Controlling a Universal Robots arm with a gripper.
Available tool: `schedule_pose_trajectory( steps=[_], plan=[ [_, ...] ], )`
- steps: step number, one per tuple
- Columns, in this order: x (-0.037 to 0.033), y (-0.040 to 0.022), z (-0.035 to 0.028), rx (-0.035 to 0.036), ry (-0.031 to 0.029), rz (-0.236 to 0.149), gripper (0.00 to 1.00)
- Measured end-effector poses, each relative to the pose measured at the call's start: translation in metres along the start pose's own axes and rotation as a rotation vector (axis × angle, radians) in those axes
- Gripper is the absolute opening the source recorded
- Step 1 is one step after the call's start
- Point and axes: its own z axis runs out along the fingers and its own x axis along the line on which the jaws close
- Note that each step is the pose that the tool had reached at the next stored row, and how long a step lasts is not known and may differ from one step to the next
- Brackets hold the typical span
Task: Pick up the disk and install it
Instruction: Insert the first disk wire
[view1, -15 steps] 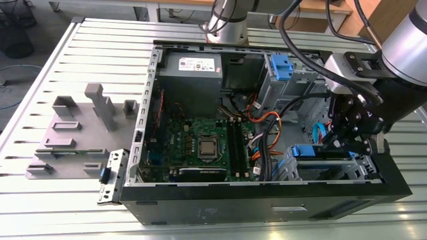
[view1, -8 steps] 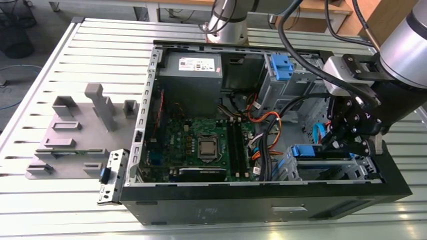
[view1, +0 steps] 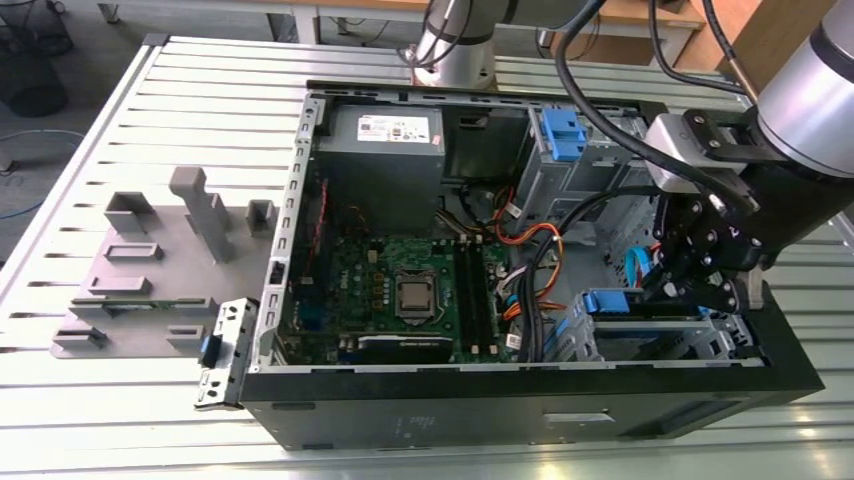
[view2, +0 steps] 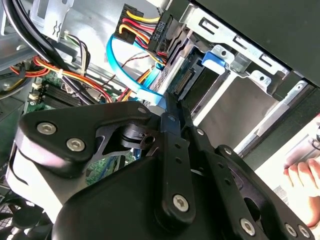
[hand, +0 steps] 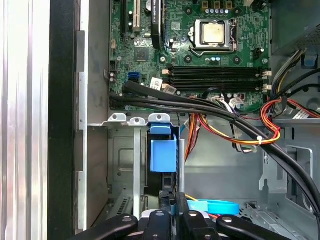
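Claw (hand: 170, 212): mine; fingers drawn narrow, pinching the rear edge of the disk (hand: 163, 156), inside the open computer case (view1: 534, 410).
Disk: on edge in its blue carrier, partly seated in the drive cage (hand: 120, 150) at the case's front corner; blue tab towards the motherboard (hand: 200, 45).
Step, as I judge it: releasing; I should open the fingers and leave the carrier in the cage; no tilt.
Hazard: blue data cable (view2: 117, 62) and black cables (hand: 210, 107) lie near; keep them clear.
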Motion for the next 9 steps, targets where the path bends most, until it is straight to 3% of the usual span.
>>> schedule_pose_trajectory(
  steps=[2, 3, 6, 9],
  plan=[
    [0.0000, 0.0000, 0.0005, 0.0001, -0.0006, 0.000, 0.17],
    [0.0000, 0.0000, 0.0004, -0.0001, -0.0004, 0.000, 0.24],
    [0.0001, 0.0000, -0.0003, -0.0001, 0.0006, 0.000, 0.24],
    [0.0000, 0.0001, -0.0073, -0.0001, 0.0003, 0.000, 0.24]
  ],
)
